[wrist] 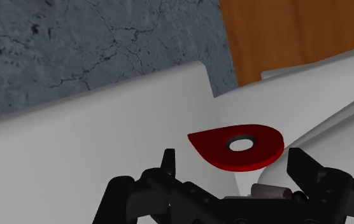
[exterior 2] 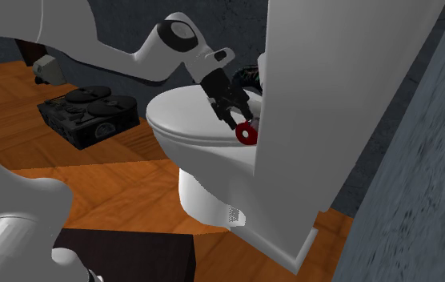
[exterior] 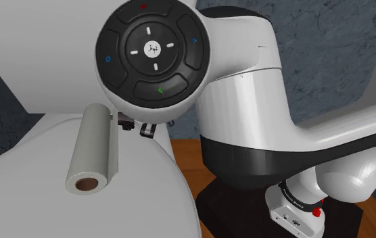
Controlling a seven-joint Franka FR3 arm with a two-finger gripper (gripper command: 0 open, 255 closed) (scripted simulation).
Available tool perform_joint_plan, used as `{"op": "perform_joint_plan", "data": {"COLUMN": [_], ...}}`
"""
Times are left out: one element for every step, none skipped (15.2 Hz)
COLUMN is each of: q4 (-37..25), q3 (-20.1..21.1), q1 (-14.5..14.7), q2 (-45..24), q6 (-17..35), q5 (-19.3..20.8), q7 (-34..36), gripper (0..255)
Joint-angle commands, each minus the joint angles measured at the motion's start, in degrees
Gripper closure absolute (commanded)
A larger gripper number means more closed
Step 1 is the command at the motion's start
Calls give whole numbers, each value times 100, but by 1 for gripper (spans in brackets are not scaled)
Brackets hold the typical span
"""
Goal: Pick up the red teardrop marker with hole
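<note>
**Wrist view: fingers spread wide, red marker lying free just ahead of them**

Wrist view: the black gripper (wrist: pixel 233 160) is seen with its two fingers (wrist: pixel 168 163) held well apart and nothing clasped between them. The red teardrop marker (wrist: pixel 239 147) is found just beyond the fingertips, lined up with the gap between them. It is flat and red, and a small grey-rimmed round hole sits toward its rounded end. The pointed end is turned toward one finger and the rounded end lies near the other. No contact with either finger can be made out. Under and around the marker, white toilet surfaces (wrist: pixel 106 159) are shown. Past the fingertips, a cracked grey-blue wall (wrist: pixel 93 44) and a strip of wooden floor (wrist: pixel 297 32) are seen.

In the second exterior view the gripper (exterior 2: pixel 241 120) is pointed downward over the rear of the white toilet lid (exterior 2: pixel 185 120), and the marker (exterior 2: pixel 247 134) is seen directly below the fingertips, close to the tall white tank (exterior 2: pixel 333 120). Behind the arm, on the wooden floor (exterior 2: pixel 93 180), a black box with round discs on top (exterior 2: pixel 89 116) is set.

In the shoulder view a grey paper roll with a brown core (exterior: pixel 93 152) is laid on a white surface, under the arm's black button pad (exterior: pixel 153 51).
</note>
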State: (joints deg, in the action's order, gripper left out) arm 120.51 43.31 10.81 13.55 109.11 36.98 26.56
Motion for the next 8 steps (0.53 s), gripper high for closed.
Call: {"op": "perform_joint_plan", "data": {"q4": [124, 174, 203, 203, 214, 208, 209, 244], "q3": [24, 37, 44, 44, 41, 44, 44, 47], "q1": [0, -4, -7, -7, -5, -6, -6, 5], "q2": [-23, -47, -62, -62, -52, -58, -59, -39], "q6": [98, 143, 168, 168, 174, 170, 171, 184], "q5": [46, 75, 93, 92, 87, 90, 92, 80], "q7": [114, 172, 205, 205, 204, 206, 208, 224], "gripper": [0, 0, 0, 0, 255, 255, 255, 255]}}
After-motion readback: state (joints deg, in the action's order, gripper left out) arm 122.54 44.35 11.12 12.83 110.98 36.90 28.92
